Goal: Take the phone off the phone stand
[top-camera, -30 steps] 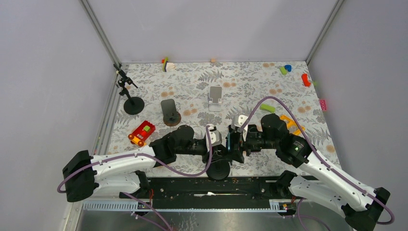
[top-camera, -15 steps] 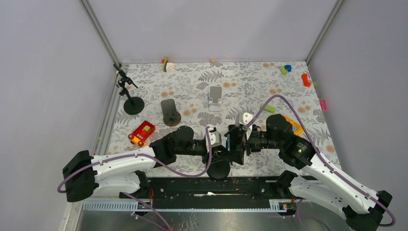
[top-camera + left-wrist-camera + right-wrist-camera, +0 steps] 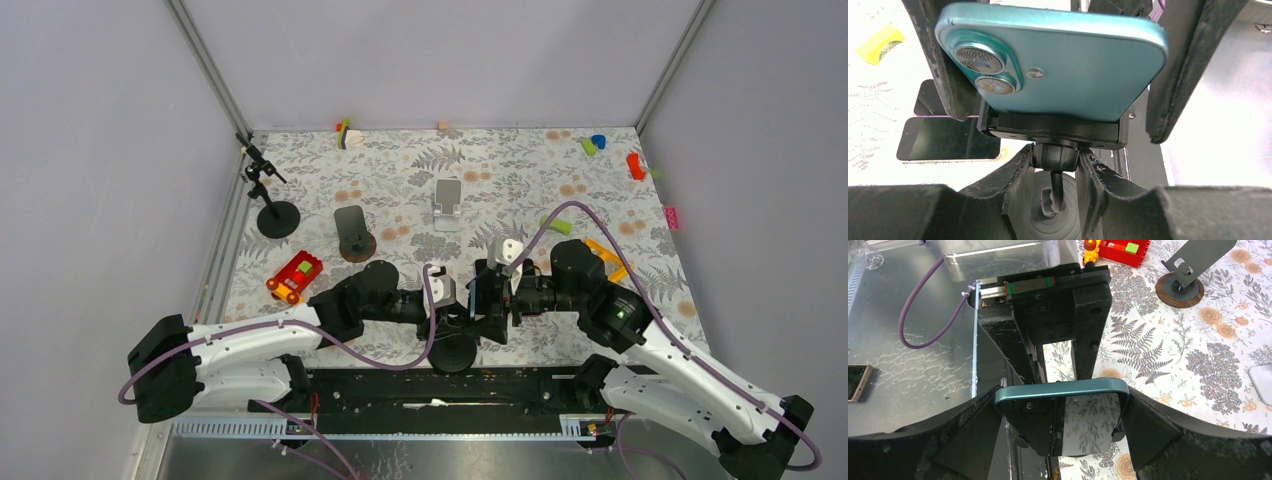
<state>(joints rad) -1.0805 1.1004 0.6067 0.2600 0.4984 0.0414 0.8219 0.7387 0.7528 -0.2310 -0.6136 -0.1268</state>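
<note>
A teal phone (image 3: pixel 1058 60) stands upright in the clamp of a black phone stand (image 3: pixel 1053 132) with a round base (image 3: pixel 455 352) at the near middle of the table. My left gripper (image 3: pixel 1054 165) is shut on the stand's ball joint just under the clamp; it also shows in the top view (image 3: pixel 452 312). My right gripper (image 3: pixel 1063 415) is closing on the phone (image 3: pixel 1063 390), with one finger (image 3: pixel 973 430) beside each long side. In the top view the right gripper (image 3: pixel 480 300) meets the left one over the stand. The phone rests in the clamp.
A black tripod stand (image 3: pixel 272 205), a dark stand on a brown disc (image 3: pixel 353 232) and a silver stand (image 3: pixel 448 203) lie farther back. A red toy brick (image 3: pixel 295 276) is at the left, and green (image 3: pixel 556 224) and orange (image 3: pixel 605 255) pieces at the right. The metal rail (image 3: pixel 430 395) runs along the near edge.
The right wrist swung a little to the right and then back left. The left gripper has kept its hold on the stand, and the right one has opened a little around the phone.
</note>
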